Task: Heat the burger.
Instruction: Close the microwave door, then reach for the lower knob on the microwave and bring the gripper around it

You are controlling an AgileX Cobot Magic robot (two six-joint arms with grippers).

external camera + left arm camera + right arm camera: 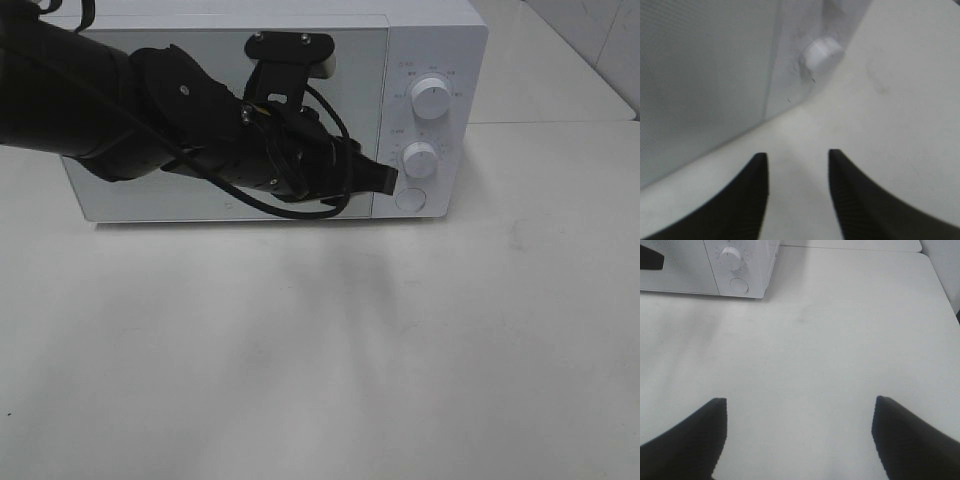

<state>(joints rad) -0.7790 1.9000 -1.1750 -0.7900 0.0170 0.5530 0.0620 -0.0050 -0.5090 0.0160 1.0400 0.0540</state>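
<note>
At the far edge of the worktop [350,350], a white microwave [340,60] with its door closed. Across the door, from the left side, reaches the left end effector [385,180]: tips just beside the lower knob [420,156] and the round button [411,199], contact not possible to tell, fingers [750,200] apart with nothing between. Off to the front right, out of the head camera's view, hangs the right end effector [800,405], spread wide, holding nothing. Burger not visible in any view.
</note>
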